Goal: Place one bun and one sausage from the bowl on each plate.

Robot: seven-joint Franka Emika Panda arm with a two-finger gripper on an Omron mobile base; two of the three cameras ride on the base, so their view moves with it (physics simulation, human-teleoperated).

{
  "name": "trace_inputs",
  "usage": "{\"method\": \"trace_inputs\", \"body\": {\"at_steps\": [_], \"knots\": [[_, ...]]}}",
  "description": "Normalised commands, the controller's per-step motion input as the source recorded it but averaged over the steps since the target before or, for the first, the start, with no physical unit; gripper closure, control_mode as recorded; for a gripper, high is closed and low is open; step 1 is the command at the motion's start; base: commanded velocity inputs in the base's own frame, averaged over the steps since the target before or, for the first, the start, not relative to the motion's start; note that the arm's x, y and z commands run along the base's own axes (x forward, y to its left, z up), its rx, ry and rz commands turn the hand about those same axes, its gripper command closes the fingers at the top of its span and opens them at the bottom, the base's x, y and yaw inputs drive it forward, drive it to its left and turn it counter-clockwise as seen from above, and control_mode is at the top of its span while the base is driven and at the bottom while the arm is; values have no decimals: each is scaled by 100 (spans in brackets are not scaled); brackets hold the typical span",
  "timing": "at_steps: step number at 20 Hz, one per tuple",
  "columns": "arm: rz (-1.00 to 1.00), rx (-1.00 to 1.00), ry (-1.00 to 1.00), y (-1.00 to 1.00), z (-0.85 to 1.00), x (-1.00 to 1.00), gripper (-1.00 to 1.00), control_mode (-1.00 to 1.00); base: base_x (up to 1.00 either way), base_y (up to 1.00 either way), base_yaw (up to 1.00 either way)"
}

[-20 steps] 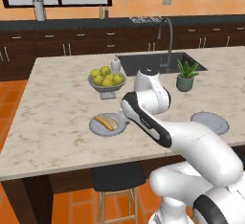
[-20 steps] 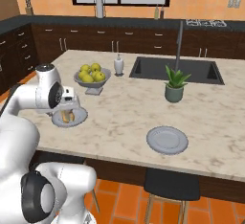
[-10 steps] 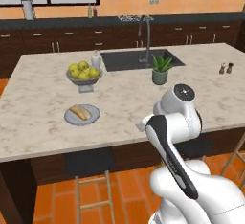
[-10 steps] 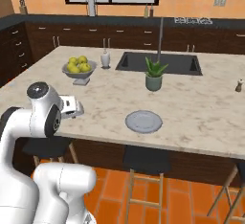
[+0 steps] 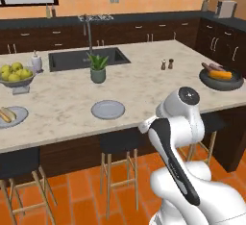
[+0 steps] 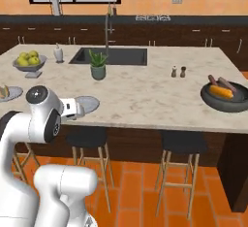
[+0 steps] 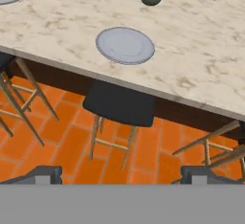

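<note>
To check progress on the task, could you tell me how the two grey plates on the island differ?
The left plate already carries a bun; the middle plate is bare. The left plate lies near the fruit bowl, the middle plate in front of the potted plant. Both are round, grey and flat.

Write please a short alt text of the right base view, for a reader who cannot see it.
A marble kitchen island carries a dark bowl with a bun and sausages at right, an empty grey plate near the white robot arm at left.
</note>
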Motion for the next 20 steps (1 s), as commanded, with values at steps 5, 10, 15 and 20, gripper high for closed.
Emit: {"method": "trace_inputs", "body": {"at_steps": [5,10,15,20], "knots": [[0,0,0,0,0,0,-100,100,35,-100,-25],[0,0,0,0,0,0,-100,100,47,-100,-5],[0,0,0,0,0,0,-100,100,56,-100,13],[0,0,0,0,0,0,-100,100,57,-100,26]]}}
